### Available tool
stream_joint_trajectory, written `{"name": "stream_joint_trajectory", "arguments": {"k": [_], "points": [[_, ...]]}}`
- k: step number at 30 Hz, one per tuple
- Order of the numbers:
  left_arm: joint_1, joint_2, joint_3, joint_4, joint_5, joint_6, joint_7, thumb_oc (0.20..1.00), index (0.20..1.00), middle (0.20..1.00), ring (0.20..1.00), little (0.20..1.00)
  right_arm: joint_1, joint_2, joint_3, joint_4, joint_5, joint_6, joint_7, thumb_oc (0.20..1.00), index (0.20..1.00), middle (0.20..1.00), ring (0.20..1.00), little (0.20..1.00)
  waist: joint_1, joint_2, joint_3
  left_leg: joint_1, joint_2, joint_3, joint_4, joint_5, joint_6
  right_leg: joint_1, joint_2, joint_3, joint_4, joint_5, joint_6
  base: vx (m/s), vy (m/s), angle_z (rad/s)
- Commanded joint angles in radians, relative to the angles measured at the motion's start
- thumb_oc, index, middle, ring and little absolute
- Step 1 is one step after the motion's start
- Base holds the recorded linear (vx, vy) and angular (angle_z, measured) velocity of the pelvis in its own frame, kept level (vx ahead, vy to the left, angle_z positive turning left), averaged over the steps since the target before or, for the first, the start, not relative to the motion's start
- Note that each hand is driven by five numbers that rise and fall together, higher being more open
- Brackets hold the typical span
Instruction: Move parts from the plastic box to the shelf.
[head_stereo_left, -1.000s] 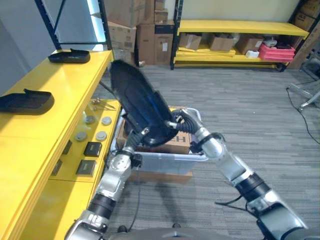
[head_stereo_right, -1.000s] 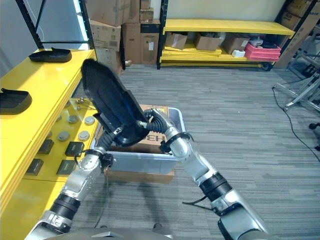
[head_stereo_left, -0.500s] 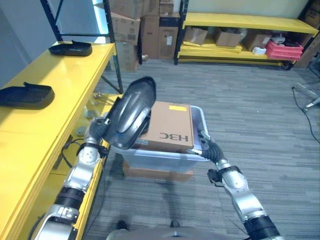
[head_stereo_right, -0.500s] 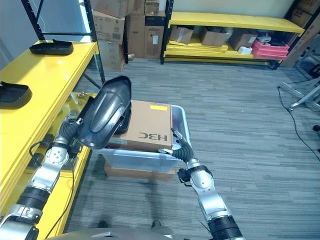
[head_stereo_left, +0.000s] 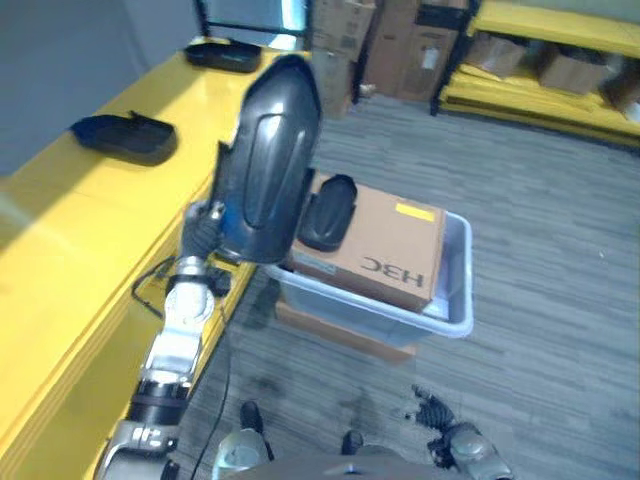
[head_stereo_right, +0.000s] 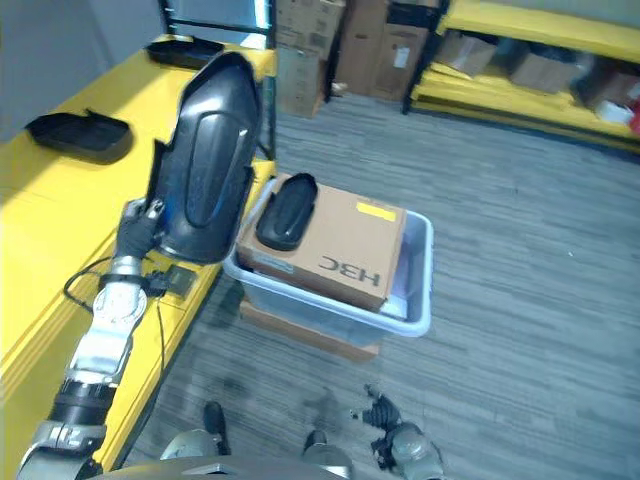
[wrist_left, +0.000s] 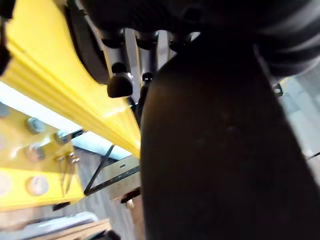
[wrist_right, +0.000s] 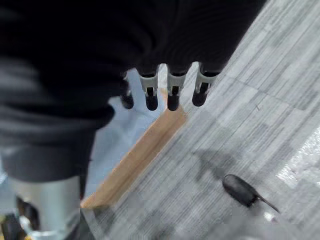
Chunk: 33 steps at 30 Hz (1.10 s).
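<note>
My left hand (head_stereo_right: 140, 222) is shut on the lower edge of a large black part (head_stereo_left: 268, 165), held upright just off the edge of the yellow shelf (head_stereo_left: 90, 230). In the left wrist view the part (wrist_left: 225, 165) sits right against the fingers (wrist_left: 120, 82). The plastic box (head_stereo_left: 455, 300) stands on the floor to the right, with a cardboard box (head_stereo_left: 385, 250) in it and a small black part (head_stereo_left: 325, 212) on top. My right hand (head_stereo_right: 382, 415) hangs low, in front of the box; its fingers (wrist_right: 172, 95) are straight and hold nothing.
Two black parts (head_stereo_left: 125, 135) (head_stereo_left: 225, 55) lie on the shelf top. A flat carton (head_stereo_left: 340, 335) lies under the plastic box. Stacked cartons (head_stereo_right: 330, 40) and a yellow rack (head_stereo_left: 540, 60) stand at the back, across grey carpet.
The right hand let go of the large part and dropped low and away from the box. The left arm swung the part upright and toward the shelf. The camera has shifted.
</note>
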Motion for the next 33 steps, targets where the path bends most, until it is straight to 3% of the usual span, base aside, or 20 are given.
{"name": "stream_joint_trajectory", "arguments": {"k": [1, 4, 7, 9, 10, 11, 12, 13, 14, 16, 18, 20, 23, 26, 28, 30, 32, 33], "points": [[-0.108, 0.078, 0.128, -0.142, 0.041, -0.114, 0.022, 0.2, 0.2, 0.2, 0.2, 0.2, -0.112, 0.031, 0.042, 0.133, -0.037, 0.017, -0.022, 1.0, 1.0, 1.0, 1.0, 1.0, 0.058, -0.026, 0.008, 0.108, -0.025, -0.018, -0.033, 0.025, -0.022, -0.025, -0.021, 0.094, -0.07, 0.153, -0.024, 0.07, 0.218, -0.17], [-0.127, 0.095, 0.111, -0.167, 0.079, -0.117, 0.039, 0.2, 0.2, 0.2, 0.2, 0.2, -0.143, 0.029, 0.022, 0.221, -0.027, 0.028, -0.043, 1.0, 1.0, 1.0, 1.0, 1.0, 0.055, 0.011, -0.012, 0.151, -0.045, -0.034, -0.08, 0.023, 0.018, -0.032, 0.013, 0.097, 0.025, 0.161, -0.018, 0.08, 0.204, -0.04], [-0.12, 0.108, 0.1, -0.212, 0.101, -0.113, 0.037, 0.2, 0.2, 0.2, 0.2, 0.2, -0.146, 0.058, -0.035, 0.277, 0.001, 0.038, -0.053, 1.0, 1.0, 1.0, 1.0, 1.0, 0.047, 0.06, 0.0, 0.215, -0.042, -0.042, -0.082, 0.039, 0.054, -0.097, 0.035, 0.11, 0.284, 0.148, -0.017, 0.1, 0.256, 0.4], [-0.139, 0.137, 0.07, -0.221, 0.132, -0.107, 0.036, 0.2, 0.2, 0.2, 0.2, 0.2, -0.143, 0.062, -0.032, 0.269, 0.01, 0.033, -0.052, 1.0, 1.0, 1.0, 1.0, 1.0, 0.025, 0.096, 0.033, 0.262, -0.03, -0.077, -0.086, 0.046, 0.071, -0.178, 0.095, 0.174, 0.447, 0.128, -0.02, 0.1, 0.204, 0.21], [-0.144, 0.149, 0.064, -0.222, 0.141, -0.104, 0.038, 0.2, 0.2, 0.2, 0.2, 0.2, -0.137, 0.068, -0.031, 0.258, 0.008, 0.03, -0.045, 1.0, 1.0, 1.0, 1.0, 1.0, 0.017, 0.092, 0.039, 0.287, -0.042, -0.102, -0.112, 0.05, 0.076, -0.194, 0.103, 0.203, 0.423, 0.118, -0.035, 0.15, 0.087, 0.47], [-0.14, 0.163, 0.05, -0.221, 0.15, -0.097, 0.039, 0.2, 0.2, 0.2, 0.2, 0.2, -0.106, 0.075, -0.031, 0.24, 0.009, 0.025, -0.039, 1.0, 1.0, 1.0, 1.0, 1.0, -0.006, 0.075, 0.034, 0.293, -0.061, -0.161, -0.142, 0.042, 0.089, -0.211, 0.105, 0.264, 0.306, 0.106, -0.062, 0.15, -0.014, 1.24], [-0.136, 0.171, 0.043, -0.225, 0.151, -0.095, 0.035, 0.2, 0.2, 0.2, 0.2, 0.2, -0.094, 0.077, -0.03, 0.24, 0.01, 0.025, -0.039, 1.0, 1.0, 1.0, 1.0, 1.0, -0.009, 0.069, 0.028, 0.282, -0.066, -0.191, -0.142, 0.033, 0.096, -0.226, 0.084, 0.31, 0.237, 0.101, -0.077, 0.11, -0.029, 1.56], [-0.134, 0.171, 0.043, -0.226, 0.151, -0.094, 0.035, 0.2, 0.2, 0.2, 0.2, 0.2, -0.093, 0.078, -0.029, 0.24, 0.01, 0.025, -0.039, 1.0, 1.0, 1.0, 1.0, 1.0, -0.016, 0.069, 0.023, 0.277, -0.065, -0.197, -0.142, 0.034, 0.096, -0.225, 0.082, 0.304, 0.231, 0.103, -0.077, 0.12, -0.09, 1.64], [-0.148, 0.188, 0.027, -0.216, 0.15, -0.093, 0.034, 0.2, 0.2, 0.2, 0.2, 0.2, -0.078, 0.068, -0.033, 0.246, 0.021, 0.024, -0.049, 1.0, 1.0, 1.0, 1.0, 1.0, -0.036, 0.074, 0.01, 0.258, -0.064, -0.269, -0.142, 0.039, 0.115, -0.26, 0.056, 0.445, 0.117, 0.107, -0.089, 0.13, -0.091, 1.28], [-0.167, 0.189, -0.001, -0.212, 0.138, -0.099, 0.028, 0.2, 0.2, 0.2, 0.2, 0.2, -0.056, 0.062, -0.043, 0.272, 0.035, 0.029, -0.049, 1.0, 1.0, 1.0, 1.0, 1.0, -0.057, 0.067, -0.017, 0.237, -0.077, -0.361, -0.142, 0.037, 0.143, -0.273, 0.073, 0.578, 0.083, 0.127, -0.077, 0.14, -0.162, 1.77], [-0.177, 0.197, -0.015, -0.225, 0.128, -0.108, 0.019, 0.2, 0.2, 0.2, 0.2, 0.2, -0.061, 0.068, -0.046, 0.285, 0.037, 0.037, -0.042, 1.0, 1.0, 1.0, 1.0, 1.0, -0.047, 0.053, -0.03, 0.217, -0.07, -0.403, -0.142, 0.027, 0.153, -0.264, 0.055, 0.571, 0.078, 0.132, -0.067, 0.1, -0.252, 2.73], [-0.136, 0.211, 0.027, -0.246, 0.131, -0.106, 0.028, 0.2, 0.2, 0.2, 0.2, 0.2, -0.09, 0.08, -0.029, 0.3, 0.019, 0.048, -0.033, 1.0, 1.0, 1.0, 1.0, 1.0, -0.006, 0.024, -0.039, 0.201, -0.053, -0.39, -0.142, 0.018, 0.149, -0.224, 0.002, 0.462, 0.051, 0.134, -0.058, 0.07, -0.331, 1.25], [-0.066, 0.226, 0.077, -0.269, 0.139, -0.097, 0.03, 0.2, 0.2, 0.2, 0.2, 0.2, -0.089, 0.083, -0.023, 0.312, 0.019, 0.049, -0.038, 1.0, 1.0, 1.0, 1.0, 1.0, 0.023, 0.0, -0.054, 0.168, -0.033, -0.377, -0.142, 0.009, 0.155, -0.204, 0.013, 0.472, 0.013, 0.13, -0.053, -0.02, -0.249, 0.27], [0.048, 0.187, 0.183, -0.292, 0.121, -0.085, 0.05, 0.2, 0.2, 0.2, 0.2, 0.2, -0.115, 0.076, -0.006, 0.291, 0.019, 0.041, -0.037, 1.0, 1.0, 1.0, 1.0, 1.0, 0.052, -0.016, -0.058, 0.063, 0.028, -0.375, -0.142, 0.001, 0.155, -0.173, 0.046, 0.427, -0.076, 0.127, -0.047, -0.02, -0.34, 0.9], [0.067, 0.176, 0.191, -0.296, 0.115, -0.085, 0.049, 0.2, 0.2, 0.2, 0.2, 0.2, -0.122, 0.071, -0.004, 0.289, 0.024, 0.04, -0.041, 1.0, 1.0, 1.0, 1.0, 1.0, 0.05, -0.016, -0.058, 0.044, 0.036, -0.366, -0.142, 0.004, 0.151, -0.166, 0.049, 0.413, -0.085, 0.129, -0.048, 0.01, -0.212, 1.0], [0.063, 0.14, 0.173, -0.253, 0.104, -0.076, 0.043, 0.2, 0.2, 0.2, 0.2, 0.2, -0.111, 0.044, -0.049, 0.27, 0.05, 0.032, -0.048, 1.0, 1.0, 1.0, 1.0, 1.0, 0.007, -0.022, -0.065, 0.064, 0.105, -0.135, -0.142, 0.026, 0.114, -0.164, 0.031, 0.31, -0.087, 0.152, -0.04, 0.08, -0.102, 0.74], [0.055, 0.132, 0.153, -0.233, 0.098, -0.08, 0.032, 0.2, 0.2, 0.2, 0.2, 0.2, -0.097, 0.047, -0.078, 0.275, 0.065, 0.031, -0.051, 1.0, 1.0, 1.0, 1.0, 1.0, -0.005, -0.013, -0.072, 0.092, 0.095, -0.138, -0.142, 0.037, 0.098, -0.156, 0.032, 0.279, -0.091, 0.15, -0.044, 0.06, 0.003, 1.54], [0.059, 0.126, 0.152, -0.185, 0.104, -0.088, 0.031, 0.2, 0.2, 0.2, 0.2, 0.2, -0.089, 0.064, -0.101, 0.287, 0.081, 0.027, -0.051, 1.0, 1.0, 1.0, 1.0, 1.0, -0.016, 0.0, -0.095, 0.189, 0.081, -0.177, -0.142, 0.071, 0.095, -0.161, 0.04, 0.256, -0.1, 0.156, -0.048, -0.01, 0.006, 1.47]]}}
